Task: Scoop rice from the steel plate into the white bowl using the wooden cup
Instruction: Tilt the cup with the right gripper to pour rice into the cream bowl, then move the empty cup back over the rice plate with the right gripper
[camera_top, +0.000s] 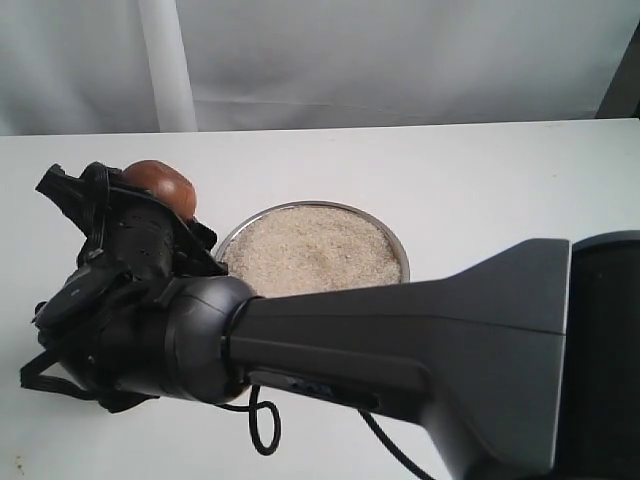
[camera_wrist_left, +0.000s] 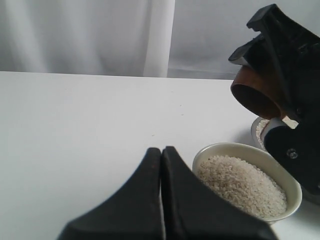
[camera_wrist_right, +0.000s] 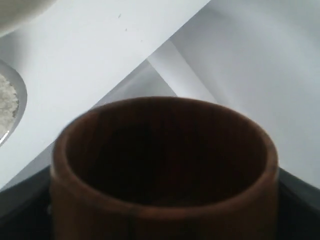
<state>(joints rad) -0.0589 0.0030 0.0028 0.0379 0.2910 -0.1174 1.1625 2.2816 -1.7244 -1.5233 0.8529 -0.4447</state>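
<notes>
Outside camera: my right claw is pinching the wooden cup just left of the steel plate, which is heaped with rice. The arm blocks whatever sits under the cup here, so I could easily misjudge a pour.

Left wrist cam: left claw is pressed together and idle, near the white bowl, which is already partly filled. The cup hangs tipped above its far side, so grains could miss the rim.

Right wrist cam: the cup looks dark and empty inside. It's round, so I'd guess it could twist in the grip.
</notes>
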